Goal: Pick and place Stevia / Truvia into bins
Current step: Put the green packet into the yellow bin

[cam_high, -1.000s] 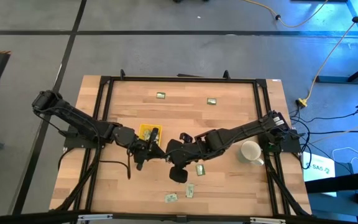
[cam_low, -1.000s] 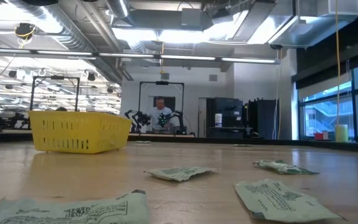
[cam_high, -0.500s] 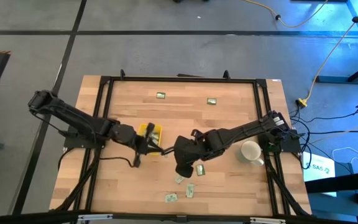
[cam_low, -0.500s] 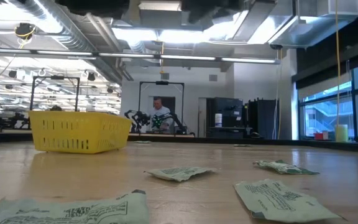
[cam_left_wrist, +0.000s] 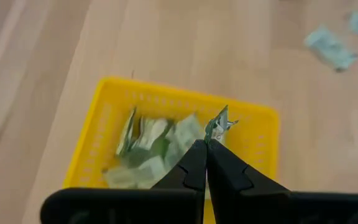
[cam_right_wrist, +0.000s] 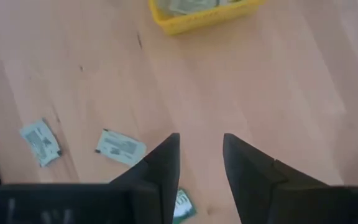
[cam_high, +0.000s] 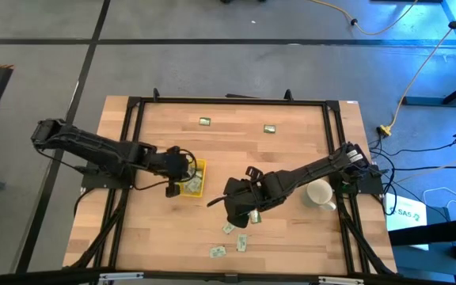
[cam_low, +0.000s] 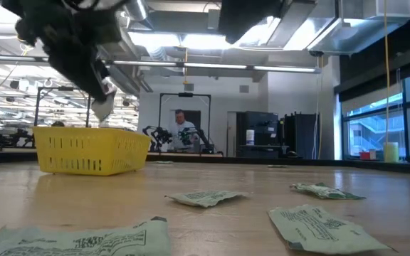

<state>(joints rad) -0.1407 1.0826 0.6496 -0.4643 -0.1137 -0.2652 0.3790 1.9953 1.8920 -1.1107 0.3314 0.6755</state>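
The left arm hid much of the yellow tray (cam_high: 199,176) from above. It reached in over the table (cam_high: 291,150), its left gripper (cam_left_wrist: 205,149) pinched on a sachet (cam_left_wrist: 219,124) above the tray, where more sachets (cam_left_wrist: 154,146) lay blurred. The right gripper (cam_right_wrist: 201,152) hung with fingers parted and empty over loose sachets (cam_high: 229,228) at the table's near side.

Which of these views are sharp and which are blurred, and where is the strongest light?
High view: evenly lit and sharp, with the yellow tray clear. Low view: the near sachets are soft and the ceiling lights glare. Left wrist view: the left hand, shut on a sachet, is sharp, but the tray's contents smear. Right wrist view: the open right hand is crisp and the table looks washed out.
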